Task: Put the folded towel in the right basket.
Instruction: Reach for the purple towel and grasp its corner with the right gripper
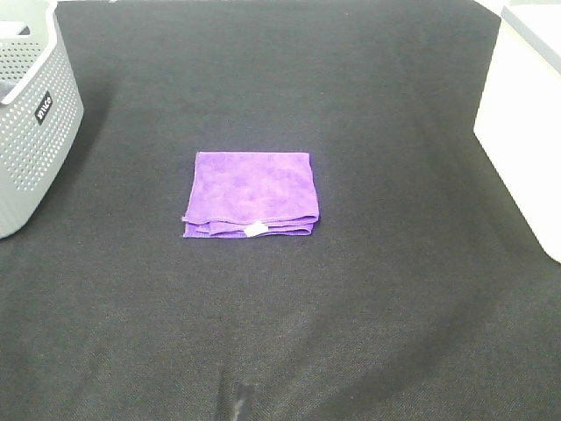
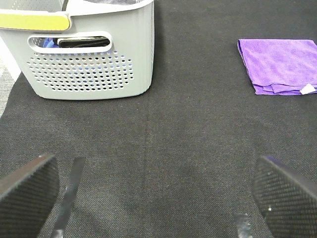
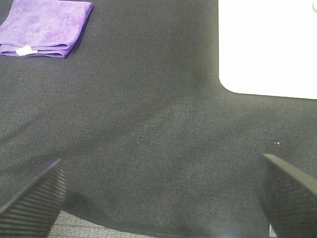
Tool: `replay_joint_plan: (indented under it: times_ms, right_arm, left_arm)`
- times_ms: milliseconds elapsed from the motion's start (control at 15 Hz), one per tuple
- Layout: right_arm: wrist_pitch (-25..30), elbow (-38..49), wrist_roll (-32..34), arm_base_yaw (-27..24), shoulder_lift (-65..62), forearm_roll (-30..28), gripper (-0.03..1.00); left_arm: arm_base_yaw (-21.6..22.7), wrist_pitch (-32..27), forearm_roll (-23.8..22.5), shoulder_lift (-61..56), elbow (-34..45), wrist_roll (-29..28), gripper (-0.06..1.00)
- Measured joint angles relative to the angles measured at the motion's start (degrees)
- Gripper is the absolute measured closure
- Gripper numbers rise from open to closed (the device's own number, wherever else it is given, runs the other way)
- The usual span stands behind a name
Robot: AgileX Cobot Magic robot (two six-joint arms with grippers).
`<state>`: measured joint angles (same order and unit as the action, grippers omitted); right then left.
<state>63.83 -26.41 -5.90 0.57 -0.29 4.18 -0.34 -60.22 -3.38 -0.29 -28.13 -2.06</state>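
Note:
A folded purple towel (image 1: 252, 194) with a small white tag lies flat on the black table mat in the middle of the exterior view. It also shows in the left wrist view (image 2: 280, 66) and the right wrist view (image 3: 43, 27). The white right basket (image 1: 526, 132) stands at the right edge; its wall shows in the right wrist view (image 3: 267, 47). Neither gripper appears in the exterior view. My left gripper (image 2: 156, 196) is open and empty above the mat, well short of the towel. My right gripper (image 3: 161, 196) is open and empty too, between towel and white basket.
A grey perforated basket (image 1: 31, 114) stands at the far left; it shows in the left wrist view (image 2: 89, 54) with dark items inside. The black mat (image 1: 280, 333) covers the table around the towel.

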Motion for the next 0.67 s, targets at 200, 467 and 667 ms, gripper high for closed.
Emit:
replay_joint_plan:
  times_ms: [200,467,667]
  right_arm:
    - [0.0,0.0,0.0,0.0,0.0,0.0,-0.02]
    - [0.0,0.0,0.0,0.0,0.0,0.0,-0.02]
    - [0.0,0.0,0.0,0.0,0.0,0.0,-0.02]
  left_arm:
    - [0.0,0.0,0.0,0.0,0.0,0.0,-0.04]
    - [0.0,0.0,0.0,0.0,0.0,0.0,-0.04]
    - [0.0,0.0,0.0,0.0,0.0,0.0,-0.04]
